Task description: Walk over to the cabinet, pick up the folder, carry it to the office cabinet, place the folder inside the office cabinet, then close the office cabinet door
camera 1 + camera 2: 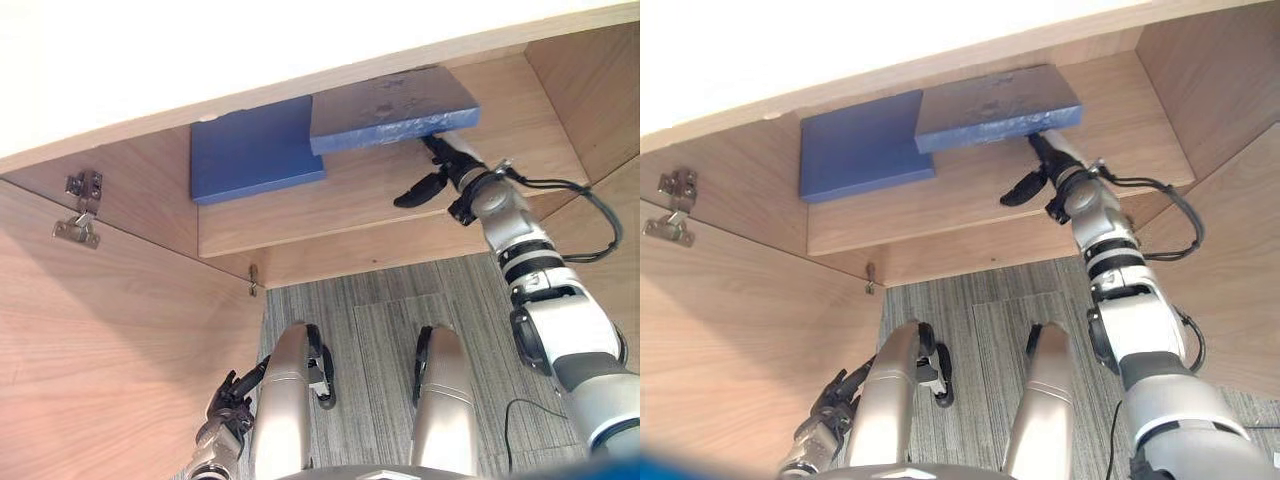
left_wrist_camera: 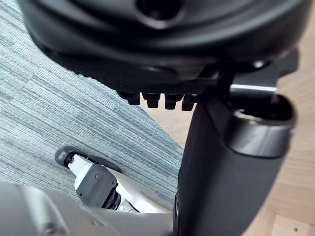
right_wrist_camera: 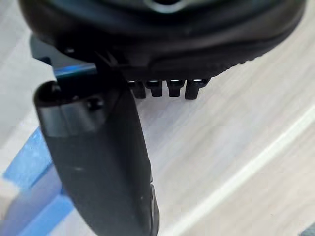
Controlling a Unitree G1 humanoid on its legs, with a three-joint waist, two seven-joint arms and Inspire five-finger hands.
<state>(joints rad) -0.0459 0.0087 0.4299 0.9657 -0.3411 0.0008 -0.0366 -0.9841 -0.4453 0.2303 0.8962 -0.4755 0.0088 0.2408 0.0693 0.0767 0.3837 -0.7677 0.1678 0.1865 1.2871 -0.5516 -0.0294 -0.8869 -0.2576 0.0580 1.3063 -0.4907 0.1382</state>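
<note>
Office cabinet (image 1: pixel 560 80) open, door (image 1: pixel 120 360) swung out at left, hinge (image 1: pixel 80 208) on it. Two blue folders lie on shelf (image 1: pixel 400 215) inside. Right folder (image 1: pixel 392 108) rests partly on top of left folder (image 1: pixel 250 150). Right hand (image 1: pixel 445 160) reaches onto shelf, fingers straight, tips at near edge of right folder, thumb (image 1: pixel 418 190) spread wide, holding nothing. Left hand (image 1: pixel 228 405) hangs low by door, fingers loose, holding nothing. Grey carpet floor (image 1: pixel 380 300) below.

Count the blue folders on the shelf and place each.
2. The left folder lies flat on the shelf; the right folder overlaps its edge, the right hand at its near side. None seems hidden.
</note>
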